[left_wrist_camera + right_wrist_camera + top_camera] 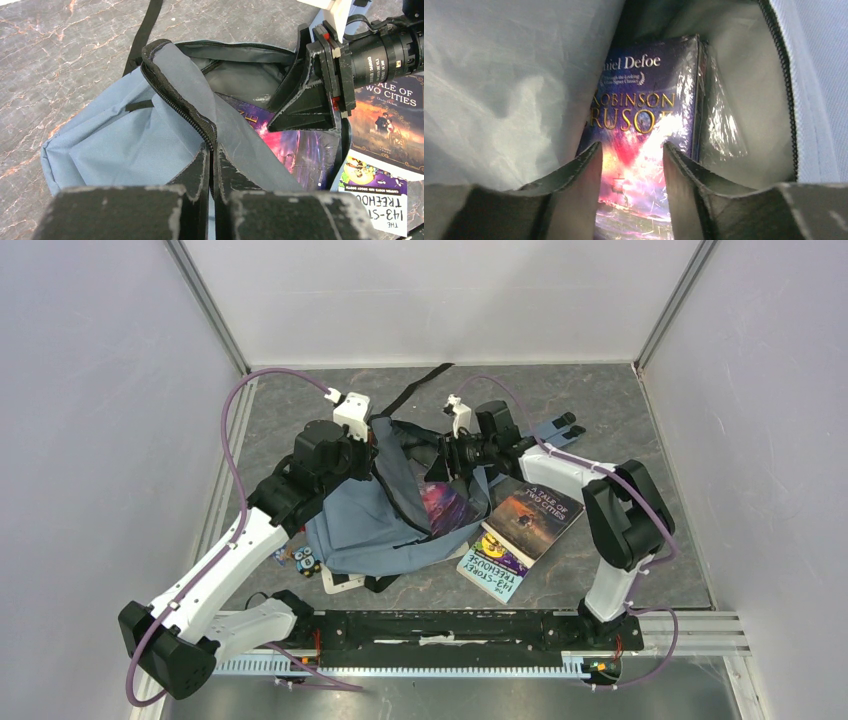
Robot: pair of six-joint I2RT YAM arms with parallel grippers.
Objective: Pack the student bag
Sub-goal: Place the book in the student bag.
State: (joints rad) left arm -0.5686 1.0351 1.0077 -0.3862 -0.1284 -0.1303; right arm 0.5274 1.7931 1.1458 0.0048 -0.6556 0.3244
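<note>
Grey marbled table [600,420] | bag [370,530] at centre | left gripper [211,150] clamps its zip edge | right gripper [631,150] inside, jaws apart over book [644,110] (title legible only from right wrist: Robinson Crusoe)

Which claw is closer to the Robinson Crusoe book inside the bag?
Right. The right gripper is inside the student bag, open, right at the book; the left gripper pinches the bag's zip edge, farther off.

Purple book [644,130]: "Robinson Crusoe", "Defoe"; dark book [535,510]: "A Tale of Two Cities"; teal book [490,576]: "143-Storey Treehouse".
</note>
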